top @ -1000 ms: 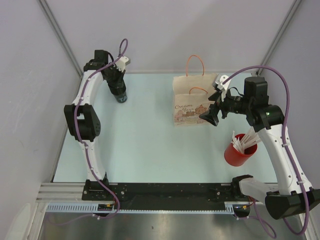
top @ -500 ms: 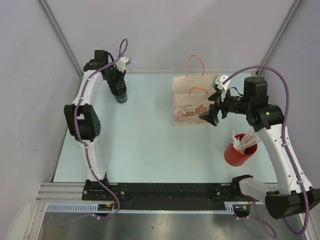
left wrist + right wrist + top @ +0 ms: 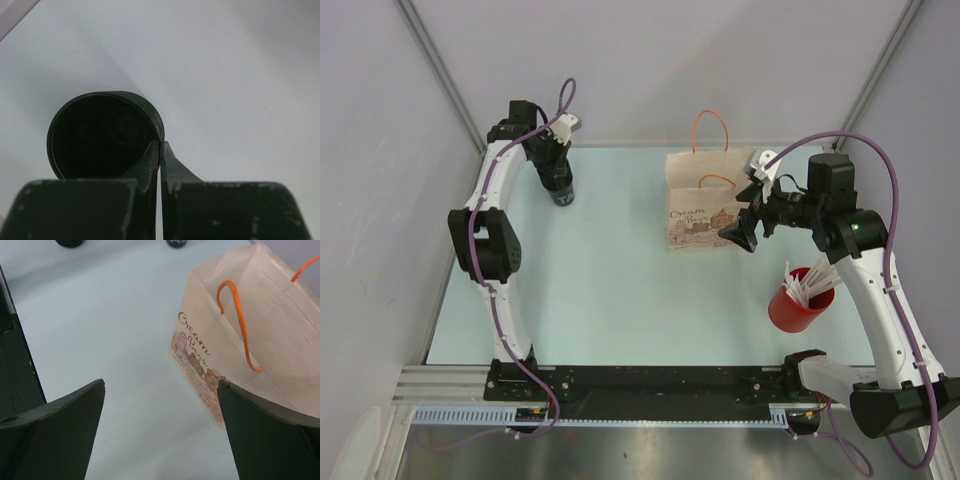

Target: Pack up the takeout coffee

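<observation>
At the far left corner of the bench [image 3: 620,280], the dark ribbed coffee cup [image 3: 100,135] stands upright with no lid, and the left tool [image 3: 160,147] is closed tight on its rim, one finger inside the wall and one outside. The right tool [image 3: 161,385] hangs fully spread and holds nothing, just beside the printed paper bag [image 3: 280,340], which stands open-topped at the far middle with its orange handles up. Near the right arm, a red cup [image 3: 788,312] holds a bunch of white sticks [image 3: 810,285].
</observation>
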`<state>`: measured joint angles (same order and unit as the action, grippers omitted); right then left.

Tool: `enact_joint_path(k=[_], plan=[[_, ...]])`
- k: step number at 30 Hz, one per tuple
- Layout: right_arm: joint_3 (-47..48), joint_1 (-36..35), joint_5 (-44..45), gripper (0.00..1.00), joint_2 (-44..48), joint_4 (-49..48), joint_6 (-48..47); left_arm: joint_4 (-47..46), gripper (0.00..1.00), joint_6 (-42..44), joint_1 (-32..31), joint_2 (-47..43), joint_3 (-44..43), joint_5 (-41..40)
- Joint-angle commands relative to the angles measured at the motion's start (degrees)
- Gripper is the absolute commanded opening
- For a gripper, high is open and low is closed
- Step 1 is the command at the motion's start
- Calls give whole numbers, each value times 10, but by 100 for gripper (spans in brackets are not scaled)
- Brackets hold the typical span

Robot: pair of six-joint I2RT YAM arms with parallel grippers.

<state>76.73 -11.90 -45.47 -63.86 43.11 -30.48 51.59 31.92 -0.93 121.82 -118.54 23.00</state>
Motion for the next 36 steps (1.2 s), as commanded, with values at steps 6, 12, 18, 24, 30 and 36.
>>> enact_joint_path(k=[6,12,18,24,30,36], plan=[[2,0,-10,100,3,2,-5,-7,0,-5,4,-31,-10,5],[2,0,-10,100,4,3,-5,-39,0,-19,3,-54,4,-3],[1,1,-11,100,3,3,-5,-56,0,-28,3,-70,11,-9],[2,1,-11,100,3,3,-5,-71,0,-28,4,-80,29,-20],[1,2,-10,100,2,3,-5,-103,0,-28,2,-101,53,-29],[1,2,-10,100,1,2,-5,-124,0,-26,-1,-120,56,-38]])
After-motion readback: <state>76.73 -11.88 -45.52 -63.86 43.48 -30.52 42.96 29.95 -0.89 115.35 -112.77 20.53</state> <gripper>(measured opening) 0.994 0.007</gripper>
